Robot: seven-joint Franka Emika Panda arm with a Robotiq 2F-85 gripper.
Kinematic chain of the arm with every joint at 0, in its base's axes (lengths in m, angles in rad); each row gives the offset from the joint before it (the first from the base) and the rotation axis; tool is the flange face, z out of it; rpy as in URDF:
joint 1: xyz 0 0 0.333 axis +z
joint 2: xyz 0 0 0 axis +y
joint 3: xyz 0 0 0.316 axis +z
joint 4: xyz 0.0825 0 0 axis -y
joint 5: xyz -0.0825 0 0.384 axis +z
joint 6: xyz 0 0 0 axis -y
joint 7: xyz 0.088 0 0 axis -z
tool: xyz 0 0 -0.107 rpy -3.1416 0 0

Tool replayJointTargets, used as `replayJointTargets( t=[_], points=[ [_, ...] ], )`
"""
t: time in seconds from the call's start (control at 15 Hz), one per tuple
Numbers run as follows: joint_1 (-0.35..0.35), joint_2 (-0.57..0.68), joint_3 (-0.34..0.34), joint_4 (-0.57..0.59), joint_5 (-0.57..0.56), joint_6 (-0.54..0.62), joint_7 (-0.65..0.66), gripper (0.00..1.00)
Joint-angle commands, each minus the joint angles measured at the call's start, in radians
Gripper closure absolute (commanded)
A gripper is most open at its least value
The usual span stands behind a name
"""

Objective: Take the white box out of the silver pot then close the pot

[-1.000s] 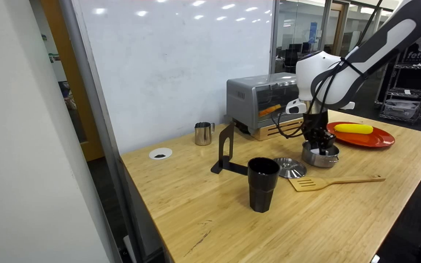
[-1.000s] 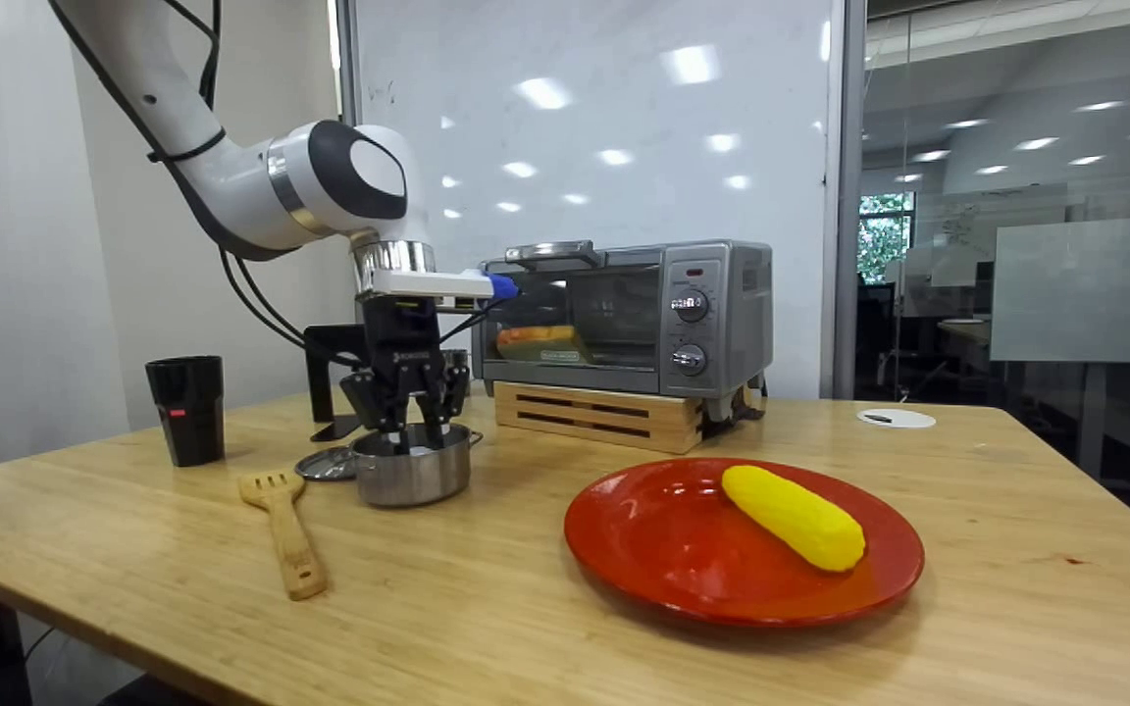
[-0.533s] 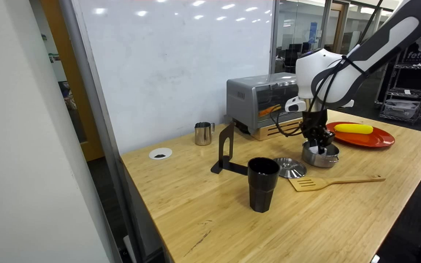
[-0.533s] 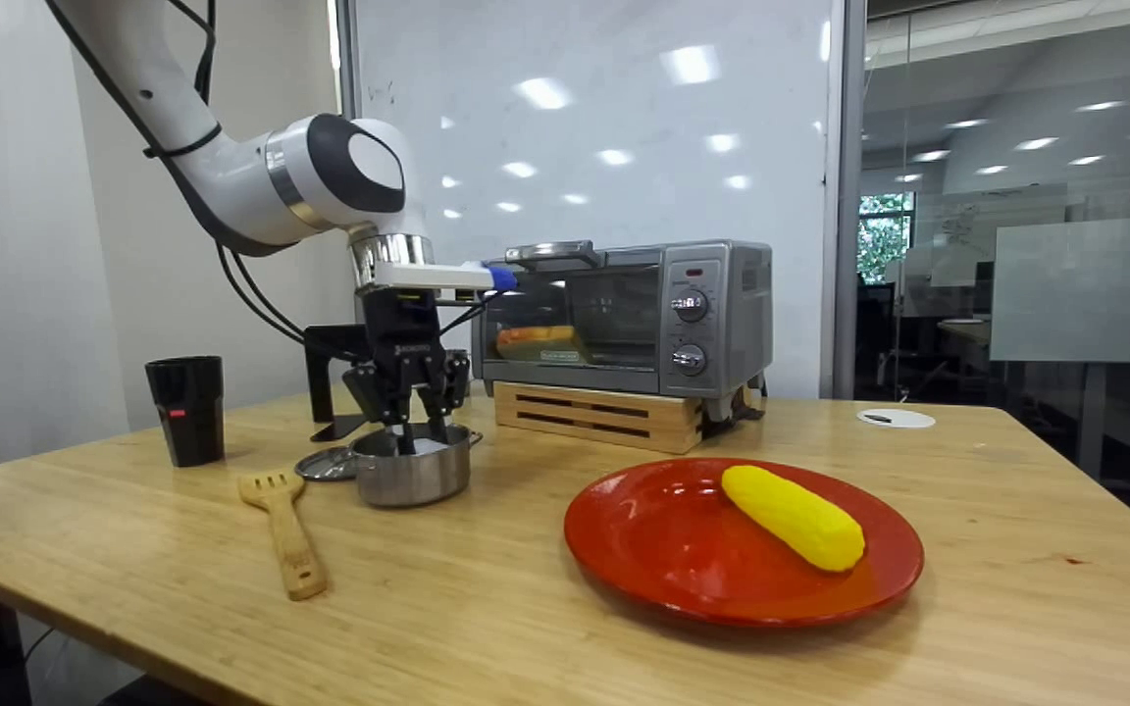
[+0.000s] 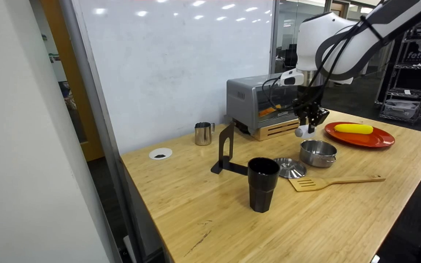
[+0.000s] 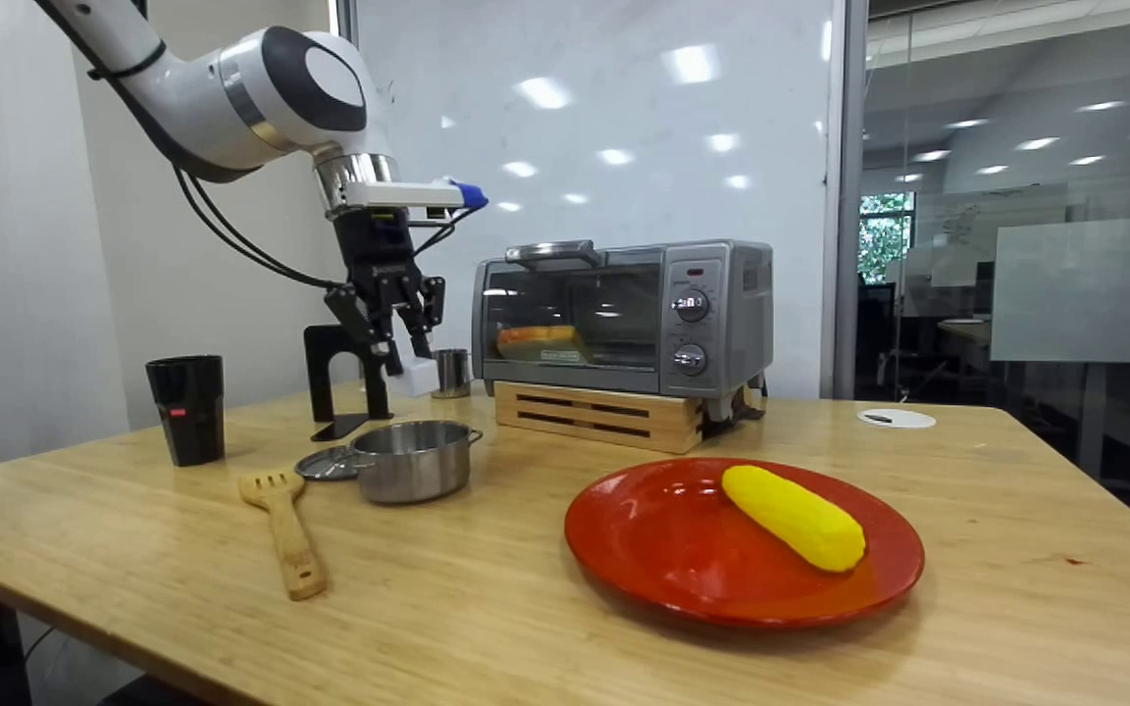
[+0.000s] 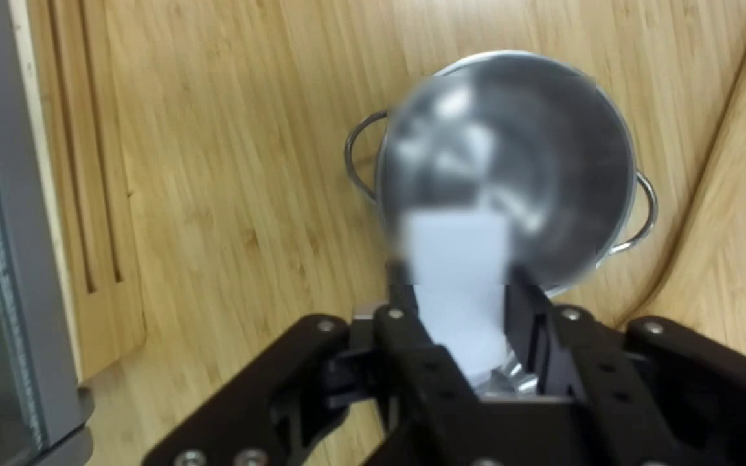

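The white box is held in the air by my gripper, above and slightly behind the pot in an exterior view. It also shows at the fingertips in an exterior view and in the wrist view, where it is blurred. The fingers are shut on its two sides. The silver pot stands upright and uncovered on the table; the wrist view shows its bare inner wall. It also shows in an exterior view. Its metal lid lies flat on the table beside the pot.
A wooden spatula lies close to the pot and lid. A black cup, a black bookend and a steel cup stand nearby. The toaster oven is behind; a red plate holds a yellow object.
My gripper has risen out of the pot with the white box between its fingers. The box was in the pot before and is now above it. The lid has not moved.
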Motion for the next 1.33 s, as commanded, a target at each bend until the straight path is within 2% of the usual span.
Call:
replayJointTargets(
  t=[0.0, 0.33, 0.67, 1.27],
  points=[
    [0.014, -0.077, 0.024, -0.035, 0.046, 0.03, -0.025, 0.88],
    [0.064, -0.04, 0.062, 0.004, 0.104, 0.014, -0.02, 0.88],
    [0.106, -0.018, 0.1, -0.023, 0.093, 0.034, -0.033, 0.88],
    [0.127, 0.041, 0.143, -0.076, 0.094, 0.106, -0.108, 0.88]
  ],
)
